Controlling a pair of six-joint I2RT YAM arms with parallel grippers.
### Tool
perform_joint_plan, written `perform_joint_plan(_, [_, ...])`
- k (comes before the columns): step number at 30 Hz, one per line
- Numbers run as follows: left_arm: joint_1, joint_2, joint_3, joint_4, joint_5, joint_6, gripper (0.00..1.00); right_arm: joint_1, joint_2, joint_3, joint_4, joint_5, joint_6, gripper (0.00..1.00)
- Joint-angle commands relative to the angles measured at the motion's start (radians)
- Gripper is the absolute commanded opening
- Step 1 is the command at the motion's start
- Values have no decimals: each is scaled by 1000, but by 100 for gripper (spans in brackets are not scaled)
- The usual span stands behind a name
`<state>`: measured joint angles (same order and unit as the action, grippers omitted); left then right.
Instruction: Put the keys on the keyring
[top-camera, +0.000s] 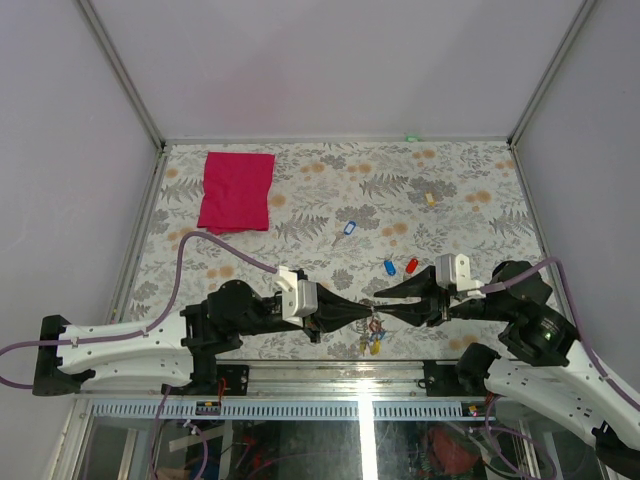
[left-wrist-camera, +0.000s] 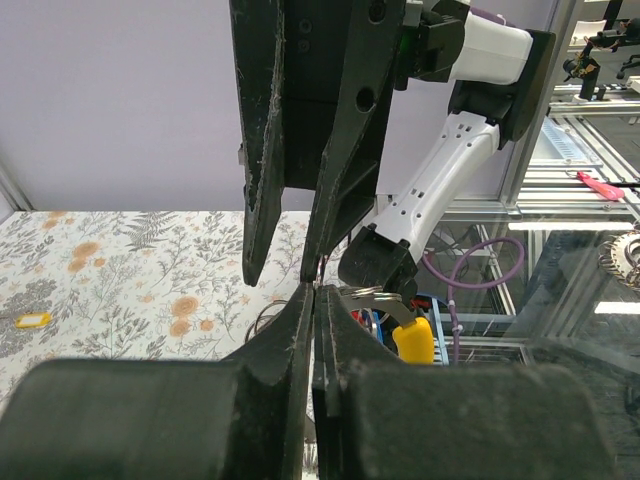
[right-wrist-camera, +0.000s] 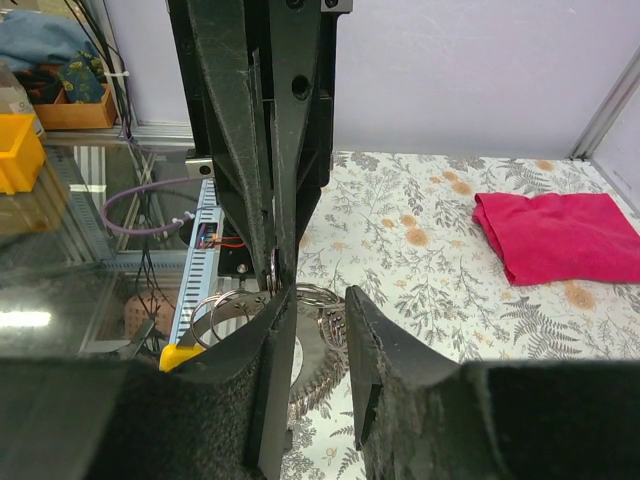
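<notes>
Left gripper (left-wrist-camera: 312, 298) is clamped on the keyring (right-wrist-camera: 225, 303) over the near edge of the worktop (top-camera: 300, 200). Right gripper (right-wrist-camera: 318, 300) meets it tip to tip, fingers apart beside the ring. Blue key (top-camera: 389, 267) and red key (top-camera: 411, 265) lie just behind, side by side.

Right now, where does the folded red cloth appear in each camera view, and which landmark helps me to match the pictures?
Top external: the folded red cloth lies at the upper left, far from both arms.
Left wrist: it is not in this picture.
Right wrist: it lies at the middle right.
Shared landmark: the floral table cover shows in all three views.
</notes>
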<state>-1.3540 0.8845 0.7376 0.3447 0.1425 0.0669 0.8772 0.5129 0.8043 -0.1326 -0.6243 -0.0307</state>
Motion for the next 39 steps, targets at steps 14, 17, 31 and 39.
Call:
perform_joint_plan(14, [6,-26,1,102,-8,2,0,5,-78,-25,108,-6,-29,33])
perform_joint_plan(17, [4,-27,2,104,-9,3,0,6,-76,-22,106,-17,-32,34])
perform_joint_plan(31, [4,-15,6,103,-6,4,0,6,-16,-26,148,-90,-5,30])
perform_joint_plan(39, [5,-12,7,102,3,4,0,6,-3,-29,160,-99,3,23])
